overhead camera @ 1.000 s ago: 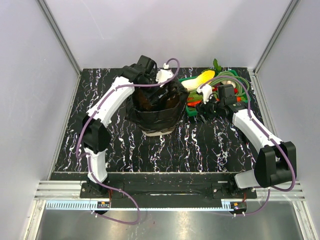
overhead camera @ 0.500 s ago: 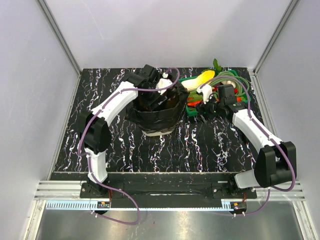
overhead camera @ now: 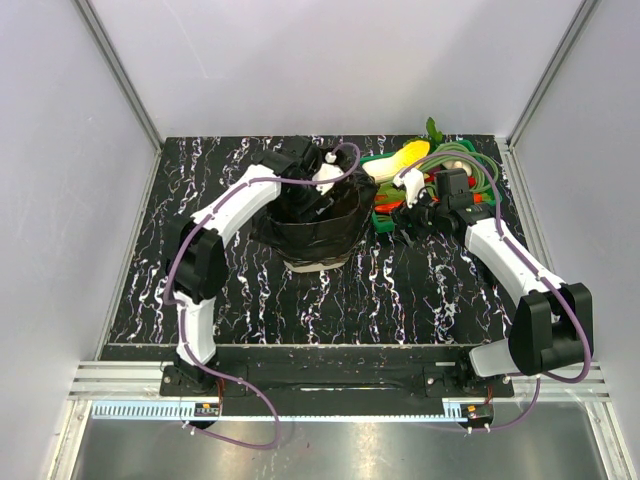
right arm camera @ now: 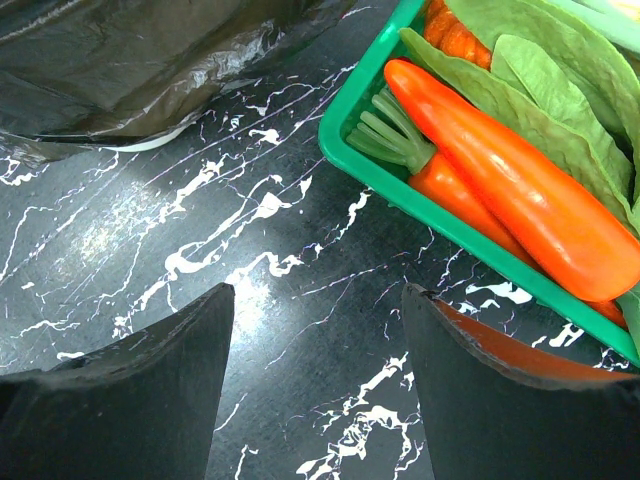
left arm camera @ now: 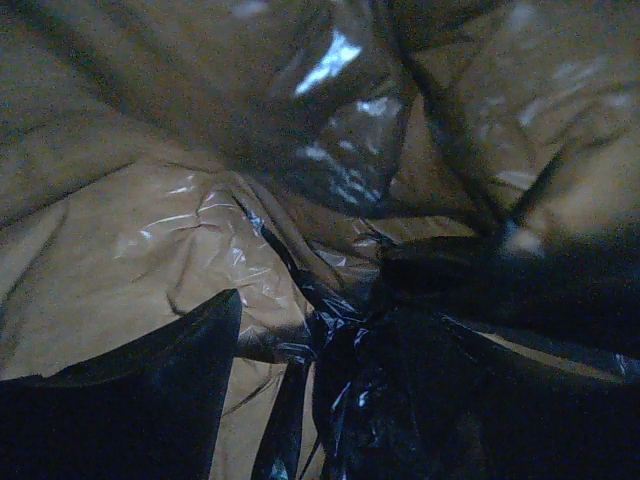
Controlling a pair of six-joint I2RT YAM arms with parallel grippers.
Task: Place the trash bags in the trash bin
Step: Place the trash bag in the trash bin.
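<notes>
Flanking the bagged trash bin (overhead camera: 318, 264), green tray (right arm camera: 372, 168), carrots (right arm camera: 500, 180), leafy greens (right arm camera: 545, 85)

Your right gripper (right arm camera: 318, 300): two dark fingers (right arm camera: 130, 400) at the lower edge, standing well apart, nothing between them but the black, white-veined table (right arm camera: 200, 230). Upper left: glossy, crinkled black trash bag (right arm camera: 150, 60), with a pale sliver (right arm camera: 150, 146) under its lower edge that may be the foot of the trash bin, though you cannot be sure from this angle. Upper right: green tray (right arm camera: 400, 190), its corner nearest the fingers, holding an orange carrot (right arm camera: 500, 180) with a cut green stalk, a second one partly under it, and green leaves (right arm camera: 540, 90) behind.
</notes>
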